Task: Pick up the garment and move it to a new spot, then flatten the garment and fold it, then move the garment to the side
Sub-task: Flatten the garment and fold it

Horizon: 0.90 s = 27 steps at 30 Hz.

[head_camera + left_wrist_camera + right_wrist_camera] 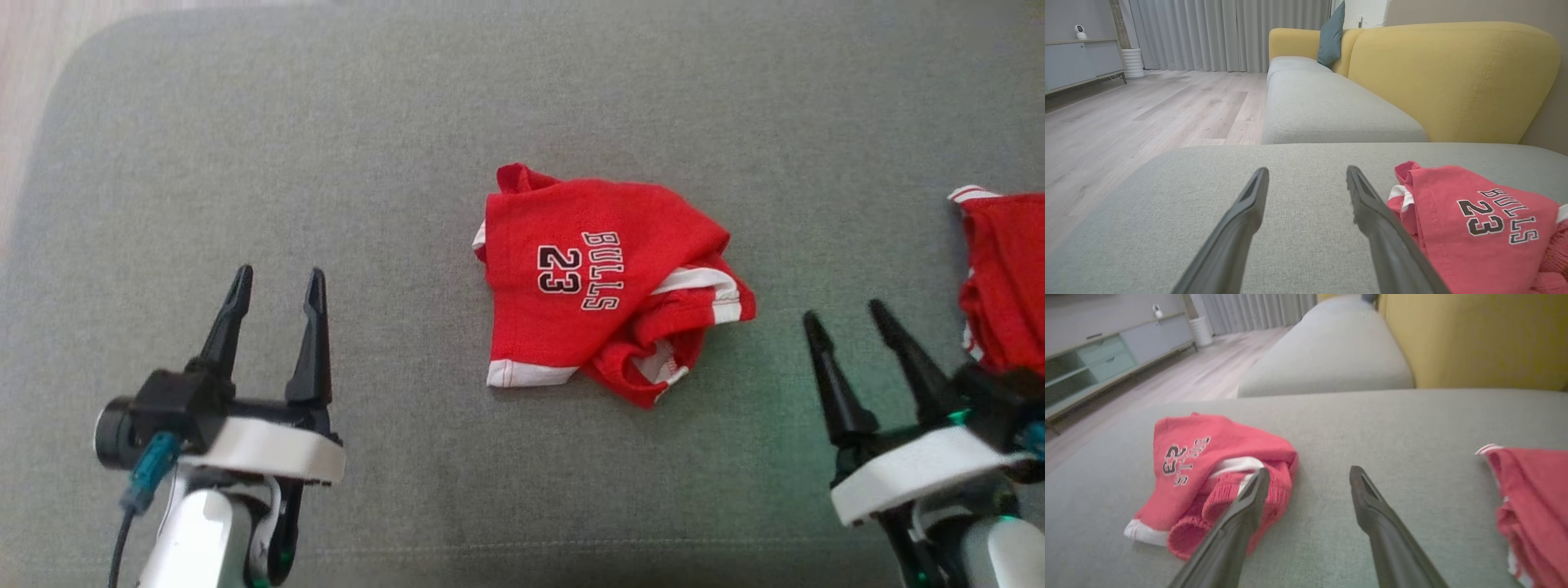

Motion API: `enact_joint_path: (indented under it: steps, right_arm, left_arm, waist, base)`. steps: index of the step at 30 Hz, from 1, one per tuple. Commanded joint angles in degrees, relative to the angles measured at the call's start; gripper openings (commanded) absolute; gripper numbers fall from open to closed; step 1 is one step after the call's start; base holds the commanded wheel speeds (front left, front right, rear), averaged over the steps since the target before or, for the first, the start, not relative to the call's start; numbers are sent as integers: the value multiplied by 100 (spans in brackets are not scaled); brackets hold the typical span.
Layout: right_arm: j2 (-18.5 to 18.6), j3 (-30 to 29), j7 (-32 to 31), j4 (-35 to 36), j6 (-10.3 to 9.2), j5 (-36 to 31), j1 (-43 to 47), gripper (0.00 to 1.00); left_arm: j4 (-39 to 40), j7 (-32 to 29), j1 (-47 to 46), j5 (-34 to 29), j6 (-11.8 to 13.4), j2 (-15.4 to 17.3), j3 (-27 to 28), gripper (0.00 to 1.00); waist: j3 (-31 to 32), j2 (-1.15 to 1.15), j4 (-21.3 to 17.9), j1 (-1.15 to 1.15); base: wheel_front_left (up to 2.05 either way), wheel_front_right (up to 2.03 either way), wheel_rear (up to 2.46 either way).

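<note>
The red garment (604, 294), printed BULLS 23, lies crumpled at the middle of the head view on a grey cushion (326, 163). It is neither flattened nor folded. The heap runs roughly left to right across the frame. Its smoother printed panel is on the left, and its bunched, white-trimmed folds spill toward the lower right.

The right gripper (842, 313) sits at the lower right with its jaws spread and nothing between them. Its fingers point up and to the left, toward the bunched end. The left gripper (280, 273) at the lower left is likewise spread and empty, pointing straight up the frame. A wider strip of bare cushion separates it from the garment's left edge. The right arm therefore looks the nearer (in the right wrist view its left finger overlaps the folds, though the head view shows it apart from the cloth).

A second red garment (1004, 278) lies against the right edge of the frame, just above the right gripper's wrist, so the room on that side is tight. The open room is the bare cushion across the top and left of the frame. That space ends at the rounded cushion corner at the upper left, where pale floor (33, 49) shows.
</note>
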<state>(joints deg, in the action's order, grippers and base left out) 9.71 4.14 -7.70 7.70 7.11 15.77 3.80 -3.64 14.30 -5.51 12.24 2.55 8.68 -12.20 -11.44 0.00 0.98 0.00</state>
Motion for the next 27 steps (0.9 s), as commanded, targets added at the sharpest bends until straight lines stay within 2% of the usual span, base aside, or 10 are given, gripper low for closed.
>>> enact_joint_path:
  steps: [1, 8, 20, 23, 27]
  right_arm:
    - [-40, -22, 131, 342, 37, -114, -98, 100]
    - [-463, -258, 312, 709, 37, -435, 148, 100]
    - [-611, -276, 287, 758, 37, -499, 270, 100]
    - [-623, -261, 272, 758, 37, -491, 245, 100]
    - [-636, -205, 253, 738, 37, -472, 165, 100]
  left_arm:
    - [233, 70, -97, -50, 46, 109, 235, 100]
    - [295, 49, 203, -75, 114, 119, 167, 100]
    - [407, -60, 347, -71, 137, 148, 29, 100]
    - [432, -164, 285, -72, 50, 150, -98, 100]
    - [328, -482, 59, -7, -262, 32, -506, 100]
  waist:
    - [98, 0, -49, 0]
    - [401, 0, -113, 0]
    - [464, 0, -151, 0]
    - [418, 0, -168, 0]
    - [261, 0, -208, 0]
  base:
    - [0, 0, 0]
    - [0, 0, 0]
    - [0, 0, 0]
    - [0, 0, 0]
    - [0, 0, 0]
